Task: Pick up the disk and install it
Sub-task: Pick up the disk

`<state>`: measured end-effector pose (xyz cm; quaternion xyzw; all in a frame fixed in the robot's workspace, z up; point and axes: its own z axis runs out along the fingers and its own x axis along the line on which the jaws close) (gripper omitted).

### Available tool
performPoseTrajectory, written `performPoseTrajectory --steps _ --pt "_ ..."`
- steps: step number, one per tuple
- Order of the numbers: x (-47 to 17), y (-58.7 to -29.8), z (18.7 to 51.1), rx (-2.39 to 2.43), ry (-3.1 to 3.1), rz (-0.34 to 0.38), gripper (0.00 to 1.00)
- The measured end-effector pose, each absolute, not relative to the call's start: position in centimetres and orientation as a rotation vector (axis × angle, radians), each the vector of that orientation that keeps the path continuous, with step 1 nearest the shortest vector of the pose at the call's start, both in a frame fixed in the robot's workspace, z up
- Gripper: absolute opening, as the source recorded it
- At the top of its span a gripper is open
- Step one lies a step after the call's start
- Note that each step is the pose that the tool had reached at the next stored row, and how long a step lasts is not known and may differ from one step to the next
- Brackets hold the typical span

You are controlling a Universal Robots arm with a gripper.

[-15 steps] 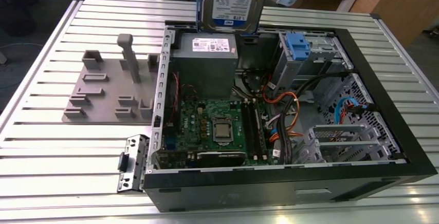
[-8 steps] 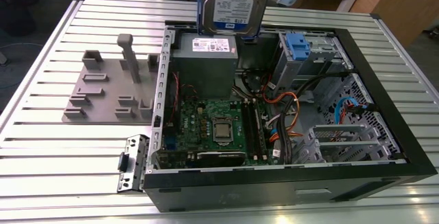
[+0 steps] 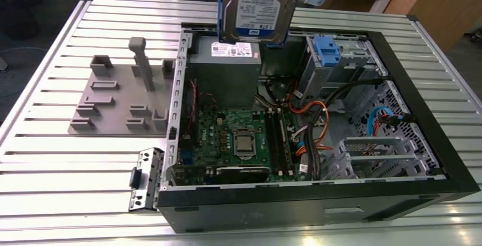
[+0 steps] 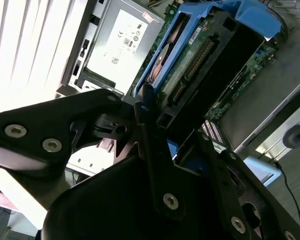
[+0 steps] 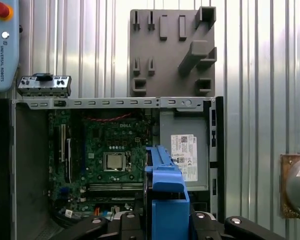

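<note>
The disk [image 3: 260,3], a silver drive with a white-and-blue label and a blue plastic frame, hangs upright on its edge above the far side of the open computer case [image 3: 425,122]. It is over the grey box with a white sticker [image 3: 223,68]. My gripper [image 5: 166,224] is shut on the disk, with its black fingers [image 4: 144,112] pressed against the blue frame [image 5: 165,185]. The second wrist view shows the disk's circuit-board side [image 4: 197,57]. Left of it in the first wrist view lies the motherboard [image 5: 112,160].
A drive cage with a small blue clip [image 3: 325,48] stands at the case's far right in the exterior view, with orange and black cables [image 3: 316,116] beside it. A grey fixture plate with pegs [image 3: 113,102] lies on the ribbed metal table [image 3: 45,161], left of the case.
</note>
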<state>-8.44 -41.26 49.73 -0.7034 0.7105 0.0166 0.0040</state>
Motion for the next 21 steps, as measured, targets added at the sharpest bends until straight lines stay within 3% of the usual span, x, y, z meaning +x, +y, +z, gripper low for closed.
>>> performPoseTrajectory --steps 21 --pt "-7.8 -43.7 49.7 -2.204 2.227 0.052 0.36"
